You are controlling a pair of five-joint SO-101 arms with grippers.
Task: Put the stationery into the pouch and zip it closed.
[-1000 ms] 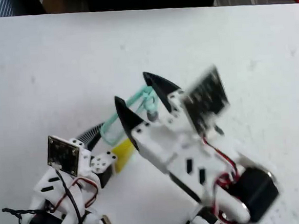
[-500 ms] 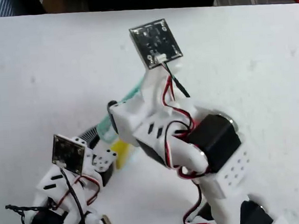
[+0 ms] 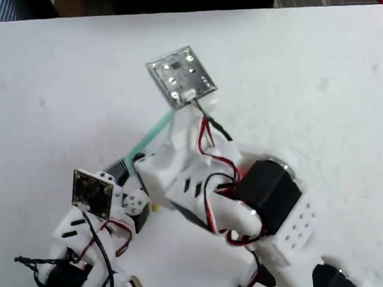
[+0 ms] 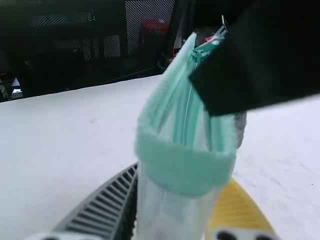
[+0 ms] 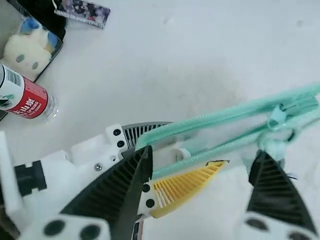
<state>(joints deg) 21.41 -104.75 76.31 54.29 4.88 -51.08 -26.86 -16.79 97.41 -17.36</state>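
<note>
Tension seems the point here — the pouch (image 4: 186, 150) stands on edge near the middle of the worktop (image 3: 318, 69). One end is pinched between the grey and yellow fingers (image 4: 107, 212) of the left gripper (image 4: 182, 180), presumably to keep the fabric taut and the zip line facing up. In the high view that arm sits at about 7 o'clock of the pouch, and a sliver of mint trim pokes out toward 10 o'clock of the right arm.

The right gripper (image 5: 204, 152) hangs over the zip with its black jaws spread wide, spaced along the length of the band, holding nothing. The zipper pull (image 5: 276, 120) lies near one jaw, which would suit a pinch-and-drag along the teeth.

From above, the right wrist covers most of the pouch and both grippers' tips. Whether the stationery is inside, and how far the zip is drawn, I cannot tell.
</note>
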